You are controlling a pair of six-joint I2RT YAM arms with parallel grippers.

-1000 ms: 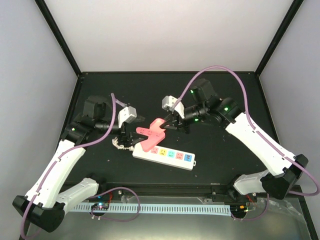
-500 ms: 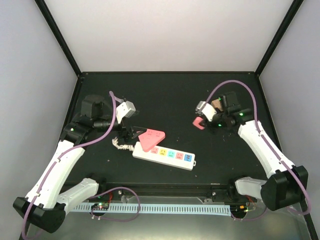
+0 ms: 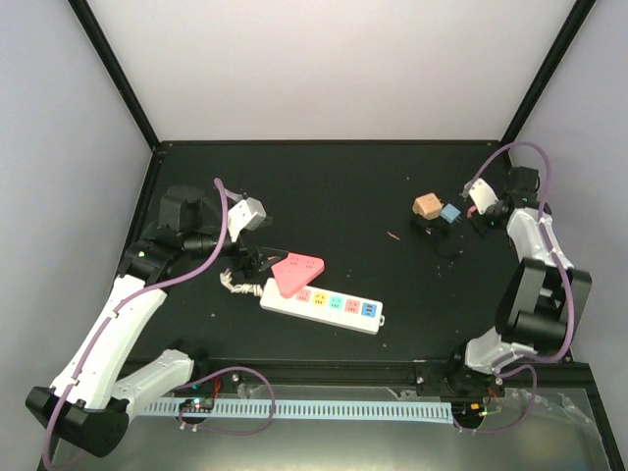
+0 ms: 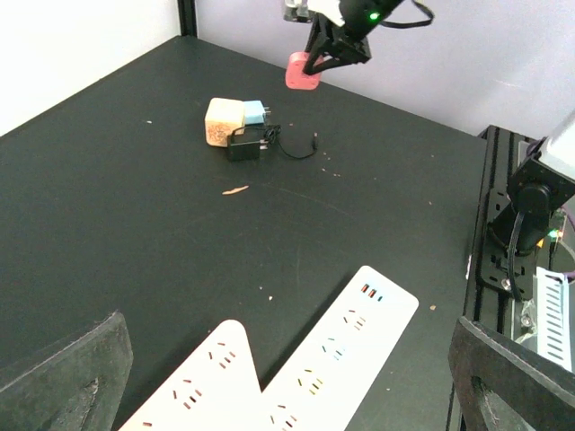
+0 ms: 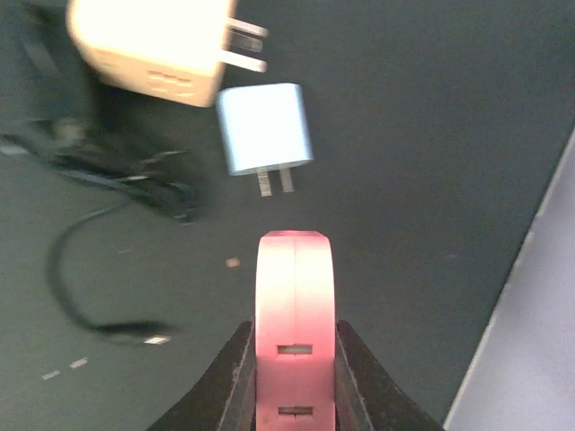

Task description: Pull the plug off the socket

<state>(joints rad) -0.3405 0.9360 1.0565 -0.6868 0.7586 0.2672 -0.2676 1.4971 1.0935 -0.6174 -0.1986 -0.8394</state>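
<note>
Socket [image 3: 334, 306]: pink wedge-shaped outlet block, lying over the white strip's left end. Strip's long axis left to right in the overhead view, right end slightly nearer the arm bases. No plug seen in the coloured outlets.
Pink wedge [image 3: 294, 271]: lying over the left end of the strip and touching it.
Plug [image 5: 294, 296]: pink, gripped edge-on between the right fingers, apparently lifted off the table and well apart from the socket.
Right gripper [image 5: 295, 368]: clenched on the plug at the far right of the table, near a blue charger [image 5: 266, 127], a tan charger [image 5: 148, 47] and a black adapter [image 4: 244, 145] with a loose cable.
Left gripper [image 3: 247, 261]: jaws spread wide, grasping nothing, poised over the strip's left end.
Governing relation: socket well to the left of the right claw and nearer the bases, with the left arm much the closer of the two.
Judgement: extraction apparently complete, with only setting down and releasing on bare table likely left. Chargers close by and easily nudged.
</note>
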